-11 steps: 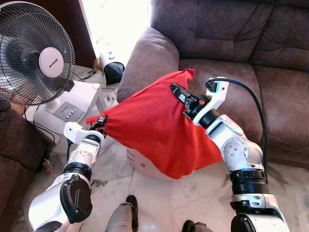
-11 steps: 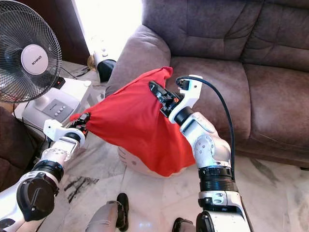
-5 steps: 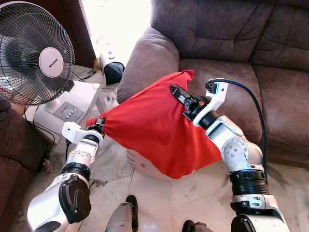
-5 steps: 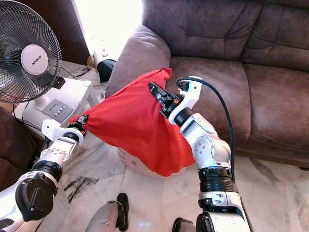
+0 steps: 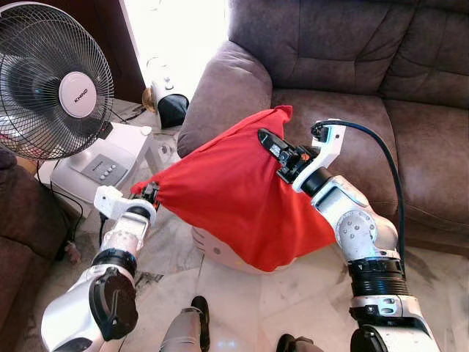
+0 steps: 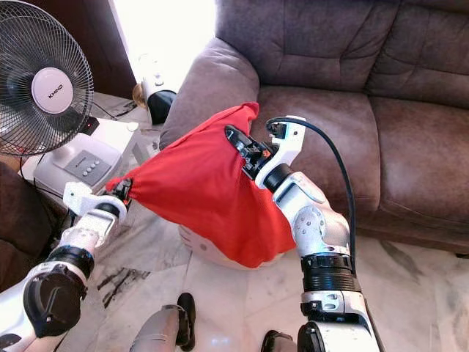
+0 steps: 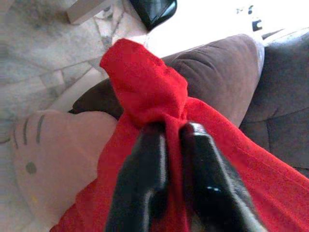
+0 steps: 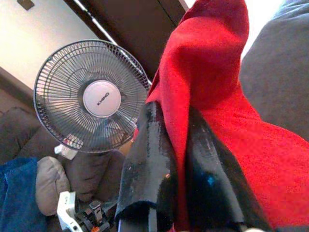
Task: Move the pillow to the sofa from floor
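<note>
Above the tiled floor, before the brown sofa: red cloth held up.

Largest first: the sofa seat lies just beyond the load; a standing fan stands at the left, and a pale cushion rests on the floor beneath the cloth. The cloth hangs stretched between both arms, clear of the floor, not yet on the seat. Next move, as judged: advance both arms over the seat, then release. Left gripper jaws are pressed together, pinching one bunched corner. Right gripper jaws are likewise clamped on the cloth near the opposite corner.
</note>
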You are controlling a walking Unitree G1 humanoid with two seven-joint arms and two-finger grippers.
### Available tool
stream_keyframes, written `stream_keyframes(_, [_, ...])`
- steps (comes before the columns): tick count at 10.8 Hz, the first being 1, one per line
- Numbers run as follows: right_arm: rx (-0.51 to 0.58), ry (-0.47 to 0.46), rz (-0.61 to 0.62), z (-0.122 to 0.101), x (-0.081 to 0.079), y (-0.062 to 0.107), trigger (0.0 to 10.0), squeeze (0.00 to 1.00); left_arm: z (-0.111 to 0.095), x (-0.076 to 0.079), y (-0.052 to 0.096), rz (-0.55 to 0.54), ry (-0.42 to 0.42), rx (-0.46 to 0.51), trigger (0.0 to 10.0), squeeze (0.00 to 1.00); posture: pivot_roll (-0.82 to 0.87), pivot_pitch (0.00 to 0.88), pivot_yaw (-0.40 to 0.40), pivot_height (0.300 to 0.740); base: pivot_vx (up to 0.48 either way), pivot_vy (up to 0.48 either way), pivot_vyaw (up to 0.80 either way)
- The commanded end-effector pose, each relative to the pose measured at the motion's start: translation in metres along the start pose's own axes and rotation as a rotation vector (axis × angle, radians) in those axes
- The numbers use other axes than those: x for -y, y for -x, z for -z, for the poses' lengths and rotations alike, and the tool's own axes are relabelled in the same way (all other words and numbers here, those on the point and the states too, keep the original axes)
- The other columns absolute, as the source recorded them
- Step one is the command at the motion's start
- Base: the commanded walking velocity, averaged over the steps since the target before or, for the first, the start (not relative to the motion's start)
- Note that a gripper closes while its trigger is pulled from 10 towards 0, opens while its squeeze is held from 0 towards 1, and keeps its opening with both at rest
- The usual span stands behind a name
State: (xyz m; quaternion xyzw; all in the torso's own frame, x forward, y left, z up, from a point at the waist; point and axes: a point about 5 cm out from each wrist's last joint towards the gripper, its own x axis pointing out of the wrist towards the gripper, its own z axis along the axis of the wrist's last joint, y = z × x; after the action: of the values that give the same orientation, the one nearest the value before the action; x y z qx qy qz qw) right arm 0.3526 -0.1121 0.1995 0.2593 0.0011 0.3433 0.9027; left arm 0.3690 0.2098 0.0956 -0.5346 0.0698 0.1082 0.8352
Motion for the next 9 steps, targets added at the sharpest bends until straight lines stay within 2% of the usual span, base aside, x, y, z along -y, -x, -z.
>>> stream_keyframes(1, [0.143, 0.067, -0.123, -0.032, -0.021, -0.004, 10.0, 0.0, 0.0, -0.016, 0.004, -0.057, -0.001, -0.009, 0.0, 0.0, 0.09, 0.181, -0.01, 0.726, 0.0, 0.0, 0.0])
stream_keyframes(3, [0.136, 0.064, -0.114, -0.027, -0.019, -0.005, 10.0, 0.0, 0.0, -0.021, 0.006, -0.056, -0.028, -0.008, 0.0, 0.0, 0.09, 0.166, -0.008, 0.726, 0.0, 0.0, 0.0])
stream_keyframes(4, [0.132, 0.071, -0.102, -0.025, -0.017, -0.005, 10.0, 0.0, 0.0, -0.018, 0.006, -0.024, -0.093, -0.004, 0.0, 0.0, 0.1, 0.157, -0.008, 0.726, 0.0, 0.0, 0.0])
stream_keyframes(5, [0.127, 0.157, 0.02, -0.021, -0.005, -0.004, 10.0, 0.0, -0.005, 0.002, 0.005, 0.095, -0.343, 0.07, 10.0, 0.0, 0.1, 0.155, -0.009, 0.726, 0.0, 0.0, 0.0])
stream_keyframes(6, [0.126, 0.235, 0.173, -0.017, 0.01, -0.003, 10.0, 0.0, -0.004, 0.022, 0.007, 0.199, -0.497, 0.118, 10.0, 0.0, 0.11, 0.159, -0.01, 0.726, 0.0, 0.0, 0.0])
stream_keyframes(7, [0.121, 0.31, 0.295, -0.014, 0.021, 0.0, 10.0, 0.0, -0.003, 0.034, 0.009, 0.263, -0.607, 0.144, 10.0, 0.0, 0.12, 0.158, -0.009, 0.726, 0.0, 0.0, 0.0])
stream_keyframes(8, [0.122, 0.409, 0.405, -0.009, 0.031, 0.007, 10.0, 0.0, 0.0, 0.048, 0.016, 0.35, -0.785, 0.179, 10.0, 0.0, 0.13, 0.158, -0.007, 0.726, 0.0, 0.0, 0.0])
stream_keyframes(9, [0.158, 0.407, 0.463, -0.009, 0.037, 0.013, 10.0, 0.0, 0.001, 0.058, 0.021, 0.405, -0.878, 0.207, 10.0, 0.0, 0.13, 0.156, -0.005, 0.726, 0.0, 0.0, 0.0])
